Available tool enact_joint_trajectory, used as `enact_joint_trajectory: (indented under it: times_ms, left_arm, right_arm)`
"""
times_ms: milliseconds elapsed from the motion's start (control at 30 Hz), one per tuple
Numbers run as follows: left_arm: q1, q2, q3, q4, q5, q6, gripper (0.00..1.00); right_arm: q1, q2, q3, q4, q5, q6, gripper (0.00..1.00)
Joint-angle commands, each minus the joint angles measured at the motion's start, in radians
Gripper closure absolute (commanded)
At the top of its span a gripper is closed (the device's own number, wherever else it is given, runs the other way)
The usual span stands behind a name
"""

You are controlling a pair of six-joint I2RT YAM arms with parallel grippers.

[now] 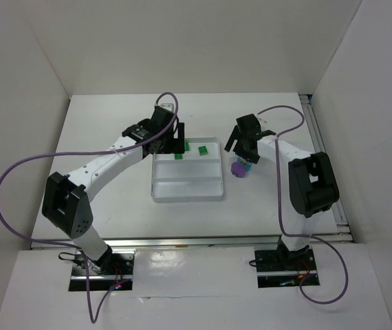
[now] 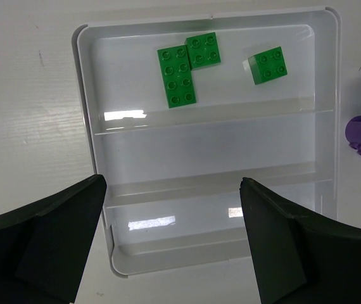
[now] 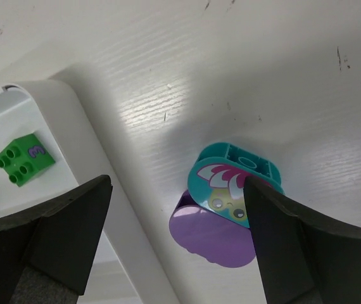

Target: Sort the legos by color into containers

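Three green legos lie in the far compartment of the clear tray [image 2: 212,152]: a long one [image 2: 176,76] and two square ones [image 2: 203,49] [image 2: 268,64]. From above they show as green spots [image 1: 179,156] [image 1: 201,148] in the tray [image 1: 189,189]. My left gripper [image 2: 171,190] [image 1: 172,141] is open over the tray's far end, with nothing between its fingers. A teal lego with a printed face [image 3: 231,183] leans on a lilac piece [image 3: 212,234] [image 1: 238,169] on the table just right of the tray. My right gripper [image 3: 177,190] [image 1: 241,155] hangs open over them, its right finger hiding part of the teal piece.
The tray's wall [image 3: 54,126] stands close to the left of the teal and lilac pieces, with a green brick marked 3 [image 3: 25,158] inside. White walls enclose the table on the left, back and right. A rail [image 1: 323,158] runs along the right edge.
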Motion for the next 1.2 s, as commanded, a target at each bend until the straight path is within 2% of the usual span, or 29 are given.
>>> enact_joint_trajectory:
  times_ms: [0,133,267,400,500,600,867,1000,1167]
  left_arm:
    - [-0.002,-0.013,0.028,-0.005,-0.016,0.015,0.00]
    - [-0.002,-0.013,0.028,-0.005,-0.016,0.015,0.00]
    - [-0.002,-0.002,0.028,-0.005,-0.025,0.015,0.00]
    - [-0.002,-0.002,0.028,-0.005,-0.016,0.015,0.00]
    - [-0.002,-0.002,0.028,-0.005,-0.016,0.015,0.00]
    - [-0.011,-0.002,0.028,-0.005,-0.016,0.015,0.00]
    - [-0.011,-0.020,0.028,-0.005,-0.016,0.025,0.00]
    - [-0.011,-0.020,0.039,-0.014,-0.025,0.034,0.00]
    - [-0.011,-0.020,0.048,-0.014,-0.006,0.034,0.00]
  right_arm:
    - [0.023,0.043,0.009,-0.099,0.059,0.055,0.09]
    - [0.032,-0.006,-0.033,-0.099,0.101,0.095,0.10]
    - [0.043,-0.173,-0.138,-0.010,0.148,0.104,0.09]
    - [0.063,-0.236,-0.118,-0.103,0.245,0.104,0.08]
    - [0.063,-0.222,-0.118,-0.150,0.256,0.104,0.05]
    - [0.063,-0.181,-0.127,-0.150,0.202,0.113,0.04]
    - [0.072,-0.095,-0.138,-0.029,0.092,0.133,0.03]
    - [0.072,-0.023,-0.103,-0.038,0.119,0.142,0.03]
    - [0.072,-0.012,-0.102,-0.015,0.173,0.132,0.09]
